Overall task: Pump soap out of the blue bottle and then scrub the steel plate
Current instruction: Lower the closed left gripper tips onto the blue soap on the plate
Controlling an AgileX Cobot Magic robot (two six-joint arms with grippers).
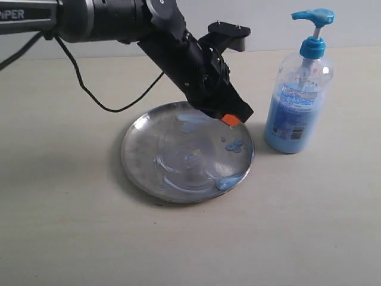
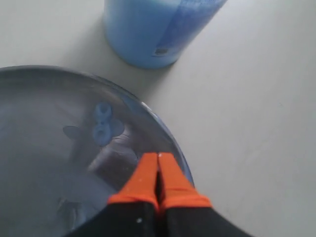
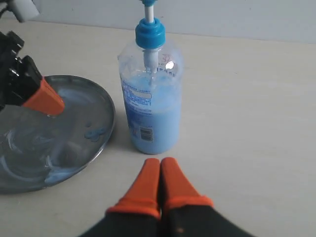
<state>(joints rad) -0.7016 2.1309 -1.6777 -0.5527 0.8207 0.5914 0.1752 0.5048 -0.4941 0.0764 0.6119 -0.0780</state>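
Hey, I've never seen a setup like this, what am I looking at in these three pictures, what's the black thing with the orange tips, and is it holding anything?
This is a robot with two arms, each ending in a gripper with two orange-tipped fingers. One picture looks at the whole scene from off the arms; the other two come from cameras mounted on each wrist, looking past that arm's own fingertips. On the pale table lies a round steel plate smeared with pale blue soap, and beside it, standing apart from it, is the blue bottle with a pump on top. The left gripper is over the plate's rim, shut and holding nothing. The right gripper is also shut and empty, pointing at the bottle without touching it.
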